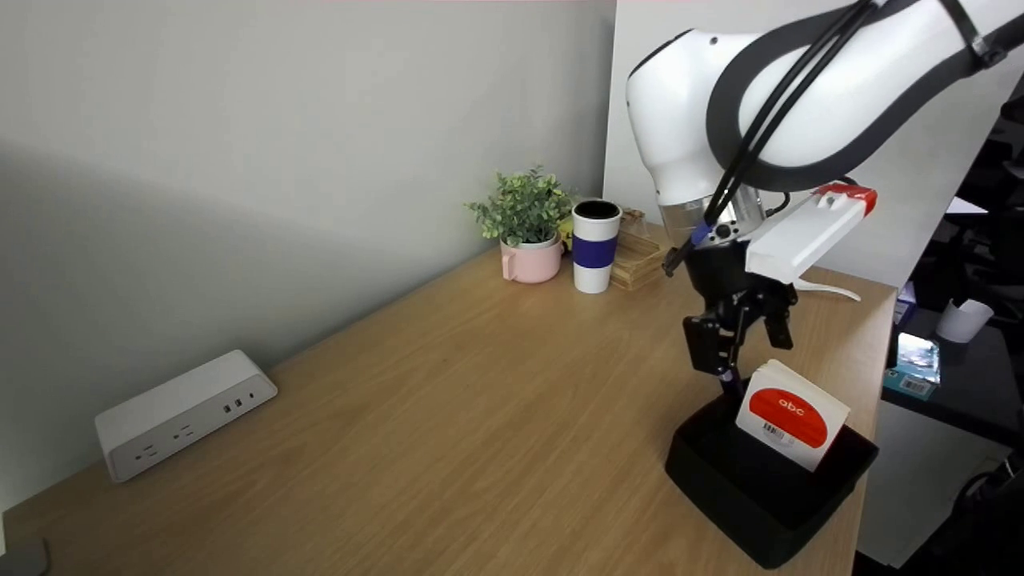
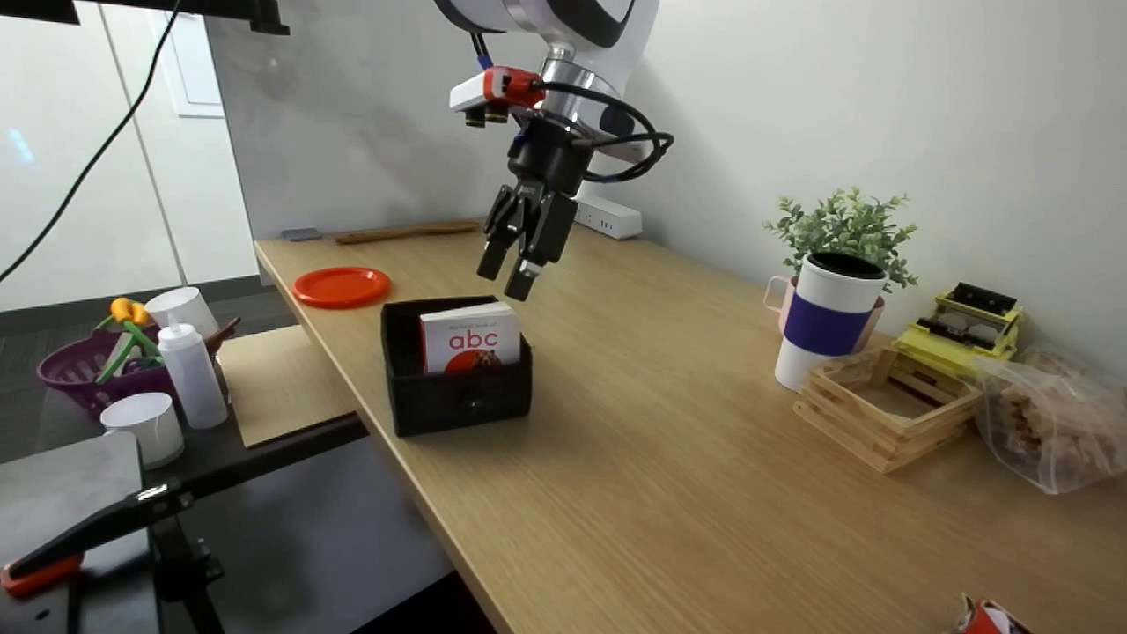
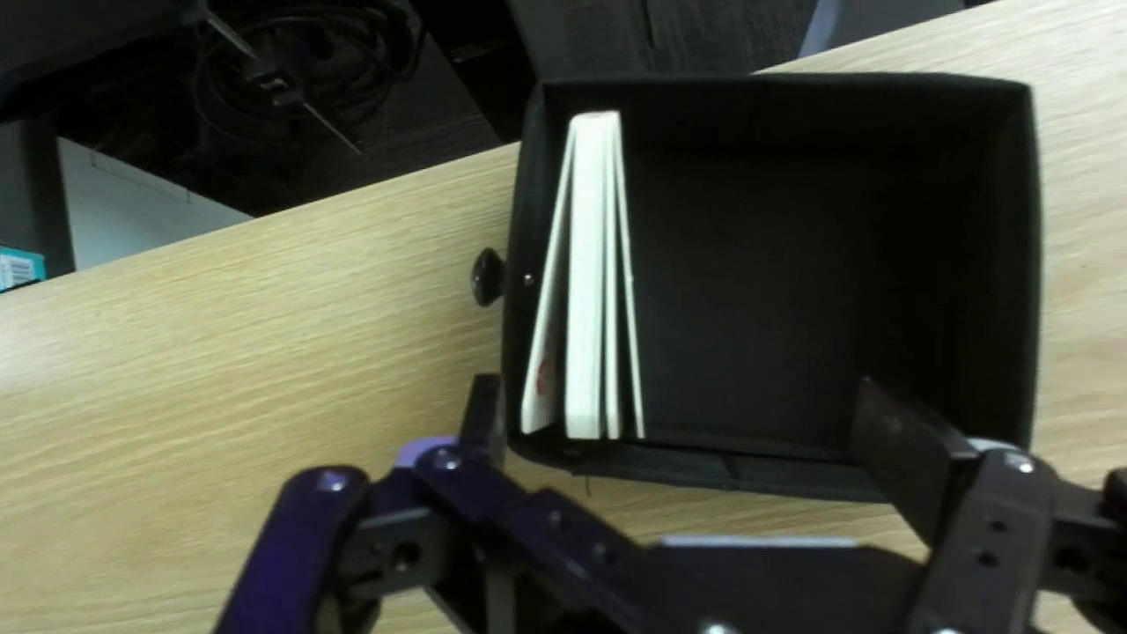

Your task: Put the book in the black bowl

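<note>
The book [image 2: 471, 339], white with a red circle and "abc" on its cover, stands on edge inside the black bowl [image 2: 458, 407]. In an exterior view the book [image 1: 790, 416] leans and its top sticks out above the bowl's rim [image 1: 720, 504]. Seen from above in the wrist view, the book's pages [image 3: 585, 282] are slightly fanned along the left wall, and the bowl's floor [image 3: 792, 282] is bare to the right. My gripper [image 3: 687, 431] is spread wide over the bowl's near edge, apart from the book. In both exterior views the gripper [image 1: 740, 352] [image 2: 504, 277] hovers just above the bowl.
The bowl sits close to the edge of the wooden table [image 1: 480, 416]. A red plate [image 2: 342, 287] lies behind it. Farther off stand a white-and-blue cup [image 1: 594, 252], a potted plant [image 1: 532, 260], a wooden crate [image 2: 885, 409] and a white power strip [image 1: 188, 416].
</note>
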Tool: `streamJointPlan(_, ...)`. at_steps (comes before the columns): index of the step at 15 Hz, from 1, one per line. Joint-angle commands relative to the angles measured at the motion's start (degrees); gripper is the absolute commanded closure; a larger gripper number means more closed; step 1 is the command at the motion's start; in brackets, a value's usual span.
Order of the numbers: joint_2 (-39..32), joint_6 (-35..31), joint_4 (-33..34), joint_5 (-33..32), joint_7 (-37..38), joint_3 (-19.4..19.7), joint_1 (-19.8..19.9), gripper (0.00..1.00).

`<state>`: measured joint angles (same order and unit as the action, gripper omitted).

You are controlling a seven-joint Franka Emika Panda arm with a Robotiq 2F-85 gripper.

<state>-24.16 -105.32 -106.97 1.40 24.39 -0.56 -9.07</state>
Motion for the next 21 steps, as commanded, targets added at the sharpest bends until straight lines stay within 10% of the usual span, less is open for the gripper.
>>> streamJointPlan(1,7.82,-4.59,-7.51,8.12,0.34,-1.37,1.37,0.0)
streamJointPlan(5,16.13,-8.42,-14.28,16.24,1.72,-1.63,1.22,0.0)
streamJointPlan(21,15.35,-7.13,-12.98,14.82,1.71,-1.66,1.17,0.0)
